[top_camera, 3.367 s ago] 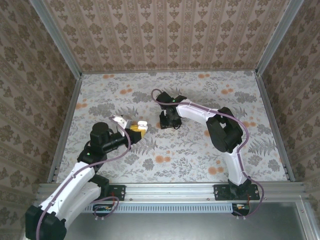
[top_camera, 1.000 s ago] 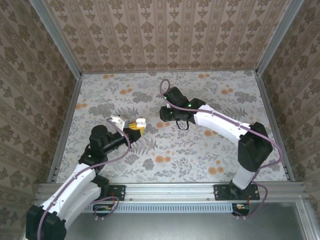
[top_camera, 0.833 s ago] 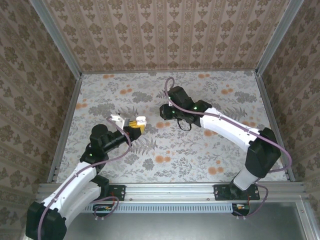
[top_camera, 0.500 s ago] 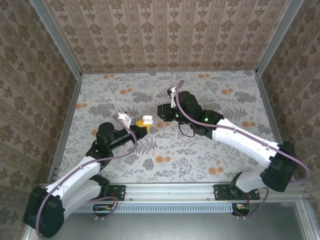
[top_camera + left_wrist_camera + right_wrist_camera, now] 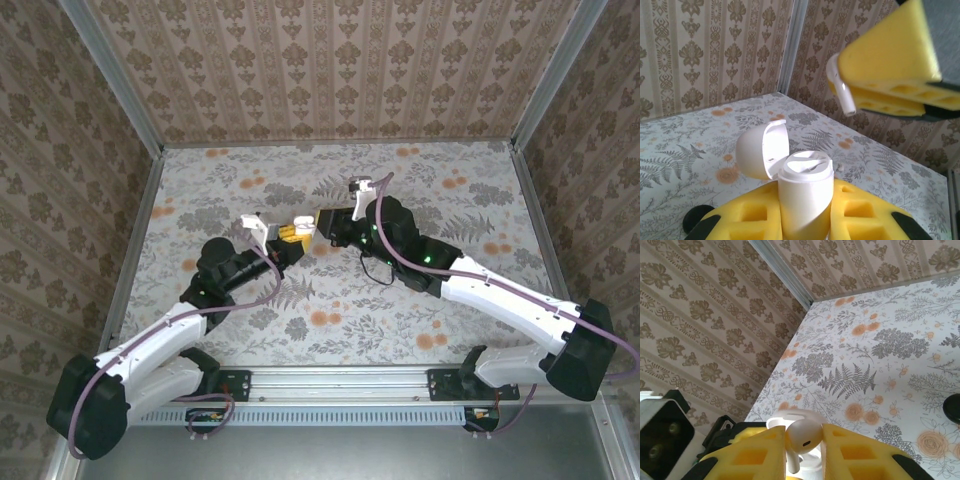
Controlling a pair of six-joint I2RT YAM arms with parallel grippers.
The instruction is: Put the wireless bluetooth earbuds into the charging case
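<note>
The charging case (image 5: 805, 195) is a white capsule with its lid (image 5: 762, 150) hinged open. My left gripper (image 5: 805, 216) is shut on its body between yellow foam pads (image 5: 742, 220). One white earbud (image 5: 803, 437) is pinched in my right gripper (image 5: 804, 441), stem pointing down, just above the case's open top (image 5: 790, 418). From the left wrist view that earbud (image 5: 841, 91) hangs under the right pad (image 5: 887, 52), up and right of the case. In the top view the left gripper (image 5: 291, 235) and right gripper (image 5: 326, 222) meet above mid-table.
A floral-patterned table (image 5: 400, 320) is walled by patterned panels with metal rails (image 5: 135, 250). A black round object (image 5: 954, 408) lies on the table at the right edge of the right wrist view. The left arm's wrist camera (image 5: 664, 430) sits close by.
The left gripper has carried the case up and rightward. The right arm has raised and turned its gripper with the earbud, over the open case.
</note>
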